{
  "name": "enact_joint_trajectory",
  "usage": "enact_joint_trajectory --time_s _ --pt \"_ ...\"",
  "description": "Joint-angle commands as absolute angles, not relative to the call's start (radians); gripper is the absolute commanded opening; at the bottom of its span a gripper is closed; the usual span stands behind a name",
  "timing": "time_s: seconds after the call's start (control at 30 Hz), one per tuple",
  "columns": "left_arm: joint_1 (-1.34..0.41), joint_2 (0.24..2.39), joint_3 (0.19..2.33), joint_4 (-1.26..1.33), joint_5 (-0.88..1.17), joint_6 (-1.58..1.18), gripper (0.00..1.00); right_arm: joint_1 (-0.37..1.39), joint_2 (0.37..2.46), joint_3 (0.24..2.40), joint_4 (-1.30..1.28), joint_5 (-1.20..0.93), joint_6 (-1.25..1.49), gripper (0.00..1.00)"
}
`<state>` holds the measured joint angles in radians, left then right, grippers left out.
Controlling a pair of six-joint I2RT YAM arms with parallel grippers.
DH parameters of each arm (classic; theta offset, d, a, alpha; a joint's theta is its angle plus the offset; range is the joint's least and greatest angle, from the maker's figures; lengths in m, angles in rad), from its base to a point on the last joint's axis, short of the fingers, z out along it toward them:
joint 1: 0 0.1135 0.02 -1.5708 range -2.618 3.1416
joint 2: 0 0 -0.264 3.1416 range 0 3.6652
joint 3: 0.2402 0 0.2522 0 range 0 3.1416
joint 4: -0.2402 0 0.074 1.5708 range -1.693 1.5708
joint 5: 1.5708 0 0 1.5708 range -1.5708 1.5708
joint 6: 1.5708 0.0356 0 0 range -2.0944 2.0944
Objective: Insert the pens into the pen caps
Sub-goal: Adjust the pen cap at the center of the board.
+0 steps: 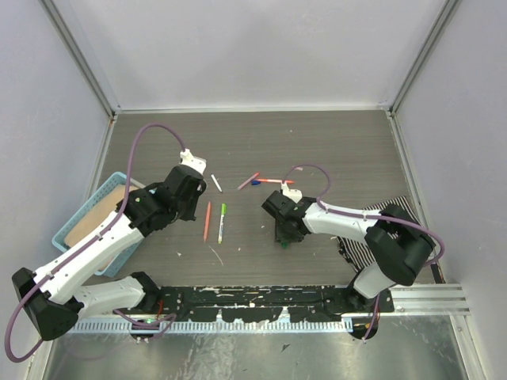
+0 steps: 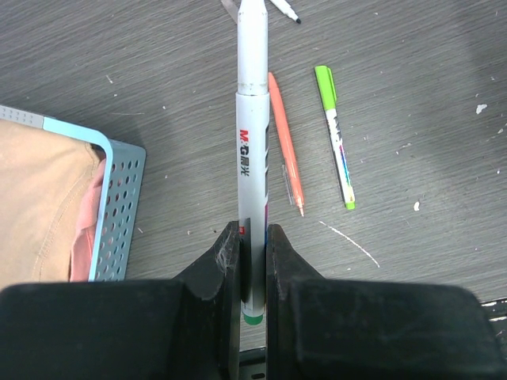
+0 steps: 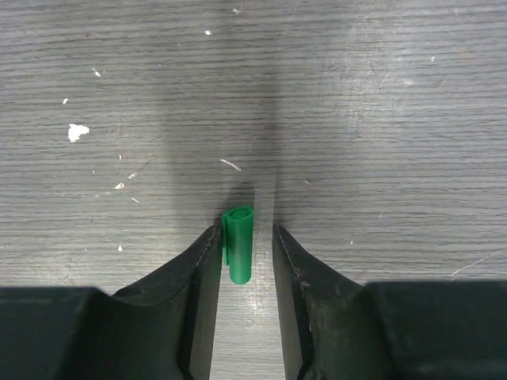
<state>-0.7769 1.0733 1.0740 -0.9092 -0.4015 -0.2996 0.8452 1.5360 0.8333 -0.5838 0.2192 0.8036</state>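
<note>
While the green cap (image 3: 238,255) lies flat on the bench (image 3: 380,119) between the fingers of the right pincer (image 3: 245,233), it is not yet clamped. It rests against the jaw on the left of the wrist view, and a sliver of bench shows between it and the other jaw. The right pincer is thus narrowly open, straddling the cap with its fingertips at the bench surface.

The left pincer (image 2: 253,237) is closed on the white pen (image 2: 252,142). The pen is gripped near its green rear end, and the long barrel projects forward above the bench. The orange pen (image 2: 285,142) and the lime-ended pen (image 2: 337,142) lie loose just beside it.

The step in hand is judged to be the securing of the cap. The closing is best centred, so that the cap is pinched from both sides at once and not rolled or nudged sideways. It should be taken across its middle, with the mouth left clear. Which end is the open one cannot be told from this view.

A small, smooth, round piece of plastic is likely to twist in the grip, so a firm hold is advised before any lift. Because the pen is held far back, its tip may wander. Cap and pen should therefore be lined up on one axis and brought together slowly.
</note>
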Motion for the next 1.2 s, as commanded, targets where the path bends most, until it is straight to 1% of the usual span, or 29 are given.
enact_joint_trajectory --time_s 0.0,0.27,0.87,1.03,1.17 --pt "-0.772 1.060 1.063 -0.884 -0.399 -0.290 0.00 0.850 1.544 0.868 -0.603 0.263 0.794 0.36" --pt "-0.773 1.062 1.064 -0.884 -0.398 -0.290 0.00 0.851 1.569 0.861 -0.595 0.232 0.782 0.34" --pt "-0.772 1.057 1.068 -0.886 -0.398 -0.287 0.00 0.884 1.548 0.850 -0.615 0.226 0.802 0.35" --pt "-0.772 1.057 1.067 -0.887 -0.399 -0.287 0.00 0.884 1.563 0.842 -0.614 0.240 0.801 0.33" --pt "-0.772 1.054 1.071 -0.888 -0.399 -0.289 0.00 0.884 1.573 0.844 -0.612 0.264 0.796 0.29"
